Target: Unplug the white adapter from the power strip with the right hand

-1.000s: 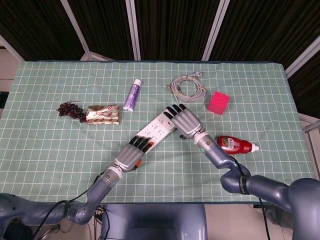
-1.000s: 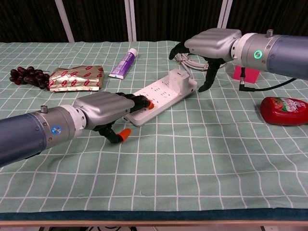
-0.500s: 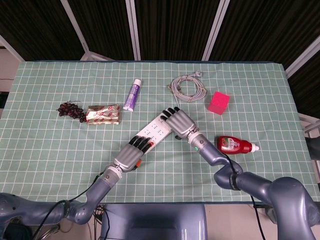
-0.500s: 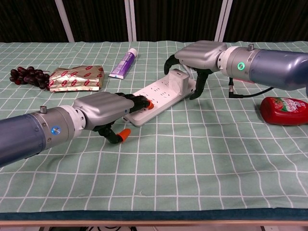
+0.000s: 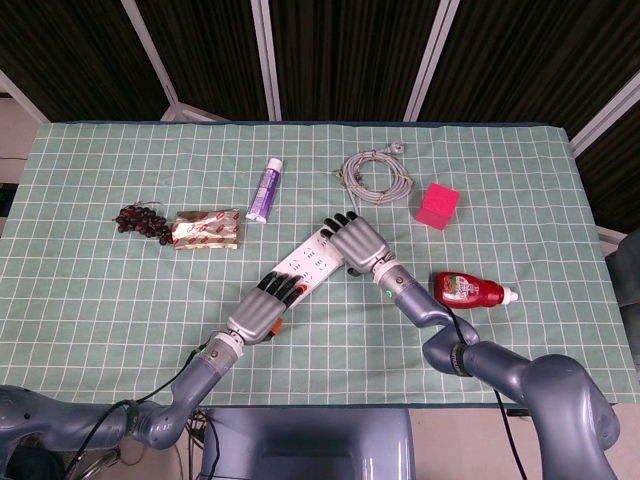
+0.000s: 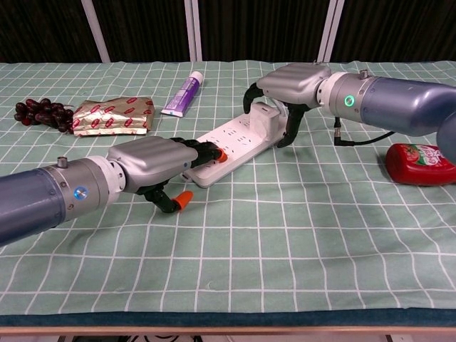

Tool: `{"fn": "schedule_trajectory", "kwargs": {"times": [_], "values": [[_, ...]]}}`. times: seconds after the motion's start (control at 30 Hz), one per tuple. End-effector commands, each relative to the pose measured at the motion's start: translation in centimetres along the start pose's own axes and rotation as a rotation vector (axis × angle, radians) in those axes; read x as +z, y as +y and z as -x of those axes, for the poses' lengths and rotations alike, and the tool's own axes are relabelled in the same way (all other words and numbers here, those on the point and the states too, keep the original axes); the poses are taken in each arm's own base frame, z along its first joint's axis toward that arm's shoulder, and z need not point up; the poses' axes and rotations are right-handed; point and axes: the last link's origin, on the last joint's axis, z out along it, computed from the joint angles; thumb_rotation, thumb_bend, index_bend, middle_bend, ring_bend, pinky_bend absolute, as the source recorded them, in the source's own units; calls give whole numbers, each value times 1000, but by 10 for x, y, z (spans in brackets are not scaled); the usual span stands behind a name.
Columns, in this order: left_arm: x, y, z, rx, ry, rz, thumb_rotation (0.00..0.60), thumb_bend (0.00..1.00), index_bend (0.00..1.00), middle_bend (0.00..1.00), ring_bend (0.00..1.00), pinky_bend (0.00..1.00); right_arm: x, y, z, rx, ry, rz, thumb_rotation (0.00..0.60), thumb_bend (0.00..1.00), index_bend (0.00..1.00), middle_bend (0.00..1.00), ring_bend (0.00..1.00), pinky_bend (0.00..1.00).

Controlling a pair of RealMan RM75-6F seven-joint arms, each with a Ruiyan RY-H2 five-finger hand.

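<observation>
The white adapter (image 6: 265, 118) sits plugged into the far end of the power strip (image 6: 235, 142) at mid-table. The right hand (image 6: 288, 89) arches palm-down over it, fingers curled around its sides; a firm grip cannot be confirmed. The left hand (image 6: 158, 165) presses the strip's near end, fingers flat.

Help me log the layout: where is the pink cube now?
In the head view the small pink cube sits on the table's far right part, just right of the coiled grey cable and beyond the red bottle.
</observation>
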Motion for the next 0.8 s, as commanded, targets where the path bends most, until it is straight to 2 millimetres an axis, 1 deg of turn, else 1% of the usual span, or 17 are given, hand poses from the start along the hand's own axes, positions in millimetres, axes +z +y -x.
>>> {"fn": "schedule_trajectory", "kwargs": {"times": [0.03,0.27,0.4,0.6,0.8], "values": [[0,0,0,-1,1,-1,600,533,84,0,0,98,0,0,3,5,-6,2,600,195,288,213,193,249],[1,1,0,-6,0,1,600,533,84,0,0,98,2,0,6,15,-3,2,600,191,317,217,200,252],[2,1,1,-7,1,0,600,533,84,0,0,98,3,0,8,19,-2,4,600,231,337,219,201,252],[1,0,1,-7,2,-1,600,533,84,0,0,98,4,-1,9,22,0,2,600,375,399,223,202,253],[1,1,2,-7,-1,1,600,533,84,0,0,98,3,0,9,24,4,0,600,543,489,227,202,253]]}}
